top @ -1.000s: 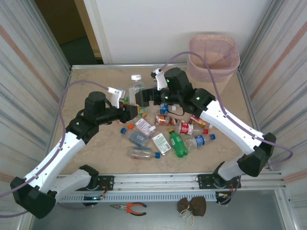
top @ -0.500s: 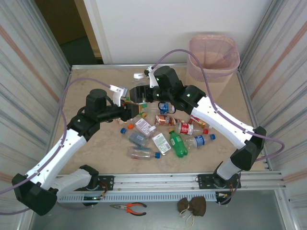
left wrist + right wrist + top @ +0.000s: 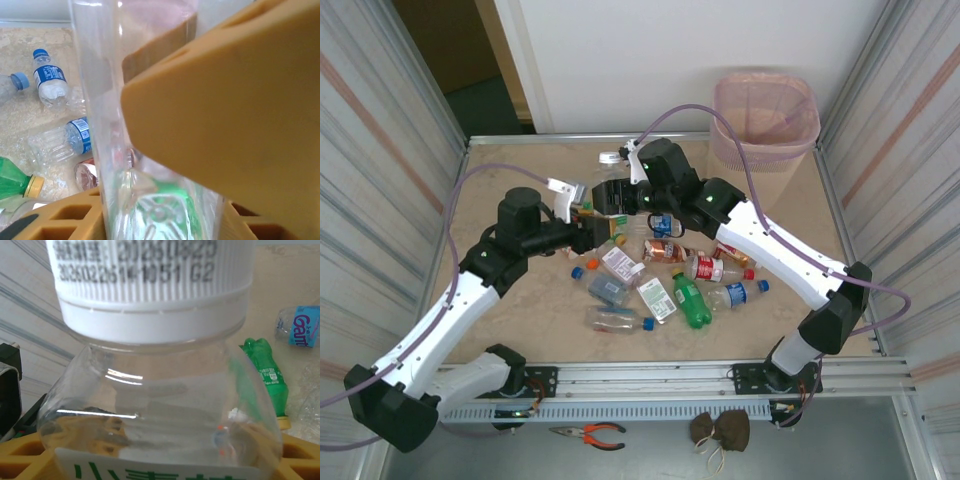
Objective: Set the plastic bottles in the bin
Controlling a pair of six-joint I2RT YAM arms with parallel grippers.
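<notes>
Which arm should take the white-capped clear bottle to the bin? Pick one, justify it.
Right. The right pincer brackets the clear bottle below the cap, and the bin stands at the far right corner, on that arm's side. The left pincer, at the same bottle, lies farther from the bin.

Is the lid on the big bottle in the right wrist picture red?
No, the cap on the clear bottle is white, with dark numbers printed on it.

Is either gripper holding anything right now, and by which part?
One clear bottle, between both grippers: the left gripper flanks its lower body, the right gripper its shoulder below the white cap. Which one bears it cannot be told.
</notes>
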